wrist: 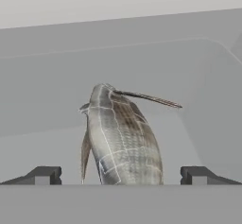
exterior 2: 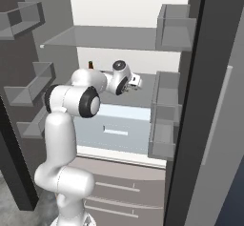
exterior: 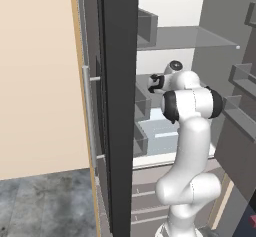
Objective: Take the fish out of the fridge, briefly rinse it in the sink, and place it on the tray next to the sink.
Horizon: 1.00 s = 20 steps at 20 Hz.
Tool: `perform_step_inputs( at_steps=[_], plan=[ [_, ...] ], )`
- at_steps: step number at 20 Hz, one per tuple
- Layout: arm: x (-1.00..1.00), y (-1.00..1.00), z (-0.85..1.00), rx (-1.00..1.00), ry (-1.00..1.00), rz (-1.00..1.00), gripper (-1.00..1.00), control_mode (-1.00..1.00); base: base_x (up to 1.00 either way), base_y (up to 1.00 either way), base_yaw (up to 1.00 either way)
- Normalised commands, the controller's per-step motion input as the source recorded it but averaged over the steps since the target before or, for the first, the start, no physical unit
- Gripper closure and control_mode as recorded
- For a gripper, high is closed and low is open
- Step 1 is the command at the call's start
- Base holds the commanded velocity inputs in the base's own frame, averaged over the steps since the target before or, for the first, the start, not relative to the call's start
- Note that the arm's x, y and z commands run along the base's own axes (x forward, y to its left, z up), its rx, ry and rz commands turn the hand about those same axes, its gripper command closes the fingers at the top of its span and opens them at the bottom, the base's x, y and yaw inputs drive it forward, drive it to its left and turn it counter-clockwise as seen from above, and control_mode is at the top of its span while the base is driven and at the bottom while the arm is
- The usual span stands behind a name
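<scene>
The fridge (exterior: 120, 106) stands open, its dark door edge toward me, and my arm reaches onto a middle shelf. A grey-brown scaled fish (wrist: 120, 138) lies on that grey shelf, thin fins sticking out. My gripper (wrist: 122, 176) is open, one fingertip (wrist: 45, 175) on each side of the fish's near end, apart from it. From the base views the gripper (exterior: 152, 83) (exterior 2: 135, 82) is deep over the shelf. The sink and the tray are out of view.
A glass shelf (exterior 2: 100, 38) hangs above the hand. Door bins (exterior 2: 164, 110) line the right door, more bins (exterior: 245, 81) the other. A pale drawer (exterior 2: 114, 129) sits below the shelf. A small brown bottle (exterior 2: 90, 65) stands behind the arm.
</scene>
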Motion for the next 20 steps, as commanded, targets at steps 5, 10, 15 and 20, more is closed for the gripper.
perform_step_inputs(
  at_steps=[5,10,15,20],
  plan=[
    [-0.14,-0.05,0.04,0.0,-0.06,0.0,-1.0,-1.0,0.0,0.0,0.0],
    [0.0,-0.02,0.0,0.0,0.0,0.0,-1.0,-1.0,0.0,0.0,0.0],
    [0.0,-0.11,0.0,0.0,0.0,0.0,-1.0,-1.0,0.0,0.0,0.0],
    [0.0,0.0,-0.12,0.0,0.0,0.0,-1.0,-1.0,0.0,0.0,0.0]
  ],
)
